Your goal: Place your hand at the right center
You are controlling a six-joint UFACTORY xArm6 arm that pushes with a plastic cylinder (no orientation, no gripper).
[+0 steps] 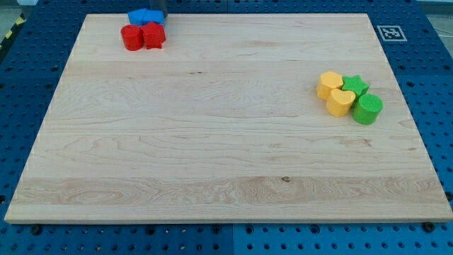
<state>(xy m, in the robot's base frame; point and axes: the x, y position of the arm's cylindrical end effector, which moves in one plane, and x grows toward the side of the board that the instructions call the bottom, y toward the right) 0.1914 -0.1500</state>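
Observation:
A short piece of the dark rod shows at the view's top edge, and my tip (160, 18) sits against the right side of the blue block (144, 16) at the board's top left. Just below the blue block are a red round block (131, 37) and a red angular block (153, 35), touching each other. At the view's right centre is a tight cluster: a yellow hexagon-like block (329, 83), a yellow heart (340, 103), a green star (355, 86) and a green cylinder (367, 109). My tip is far from that cluster.
The wooden board (212, 156) lies on a blue pegboard table (432, 85). A black-and-white marker tag (391, 32) is just off the board's top right corner.

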